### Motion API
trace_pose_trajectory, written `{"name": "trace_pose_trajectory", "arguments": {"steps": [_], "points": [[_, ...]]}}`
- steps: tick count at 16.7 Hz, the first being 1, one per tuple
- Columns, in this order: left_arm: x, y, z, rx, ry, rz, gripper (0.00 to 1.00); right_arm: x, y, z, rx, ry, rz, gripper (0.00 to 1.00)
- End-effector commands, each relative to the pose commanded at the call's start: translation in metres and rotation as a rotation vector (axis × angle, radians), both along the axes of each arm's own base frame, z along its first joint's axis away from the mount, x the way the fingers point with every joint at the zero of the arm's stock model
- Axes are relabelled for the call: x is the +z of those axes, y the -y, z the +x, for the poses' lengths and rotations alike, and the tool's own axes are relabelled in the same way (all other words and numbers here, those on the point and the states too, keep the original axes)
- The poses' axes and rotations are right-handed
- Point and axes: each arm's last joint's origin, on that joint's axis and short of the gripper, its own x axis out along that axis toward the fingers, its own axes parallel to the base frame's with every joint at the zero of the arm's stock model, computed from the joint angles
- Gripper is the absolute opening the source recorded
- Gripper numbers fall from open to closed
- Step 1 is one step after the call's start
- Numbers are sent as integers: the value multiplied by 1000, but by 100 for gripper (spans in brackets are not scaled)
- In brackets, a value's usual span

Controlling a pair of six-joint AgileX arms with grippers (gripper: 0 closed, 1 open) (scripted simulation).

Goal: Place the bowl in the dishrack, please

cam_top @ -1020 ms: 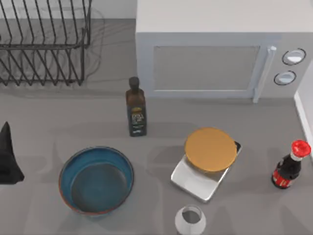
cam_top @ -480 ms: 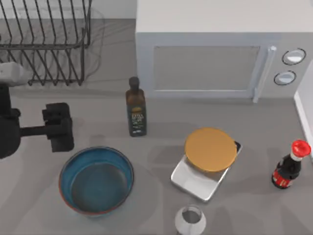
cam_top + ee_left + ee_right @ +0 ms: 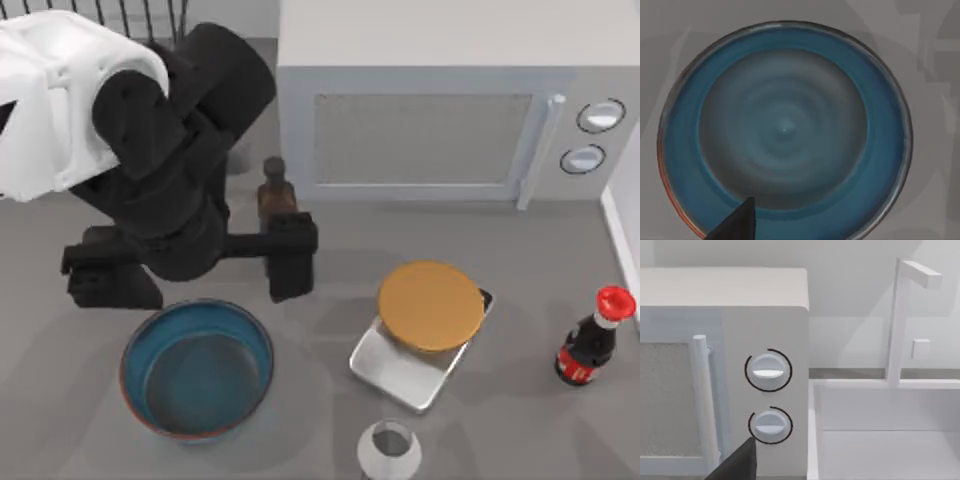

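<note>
The microwave (image 3: 440, 110) fills the back middle and right of the surface (image 3: 500, 440), so the left arm leans over the top view's left half to get above the bowl (image 3: 197, 368). Its left claw (image 3: 190, 272) hangs just behind the bowl's far rim, fingers spread wide, likely readying to grip. The bowl sits upright at the front left, while the dishrack (image 3: 150, 12) waits in the back left corner, mostly hidden by the arm

You're looking at a kitchen counter: microwave (image 3: 440, 100), dishrack (image 3: 150, 12), oil bottle (image 3: 272, 190), sauce bottle (image 3: 592, 350), sink (image 3: 885, 435).
</note>
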Motion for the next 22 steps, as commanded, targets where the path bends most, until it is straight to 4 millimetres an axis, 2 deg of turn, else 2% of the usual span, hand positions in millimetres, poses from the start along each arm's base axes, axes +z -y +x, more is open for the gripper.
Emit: {"name": "trace_pose_trajectory", "arguments": {"steps": [3,5,7,13,15,20,22], "points": [[-10,34,10,-2,-104,71,100,0,0,0,0,0,0,100],[-15,48,12,-2,-140,101,100,0,0,0,0,0,0,100],[-17,54,13,-3,-154,113,100,0,0,0,0,0,0,100],[-22,53,14,-1,-155,114,100,0,0,0,0,0,0,100],[-38,54,15,-3,-157,116,100,0,0,0,0,0,0,100],[-99,55,16,-3,-150,110,100,0,0,0,0,0,0,100],[-114,54,14,-3,-154,114,100,0,0,0,0,0,0,100]]}}
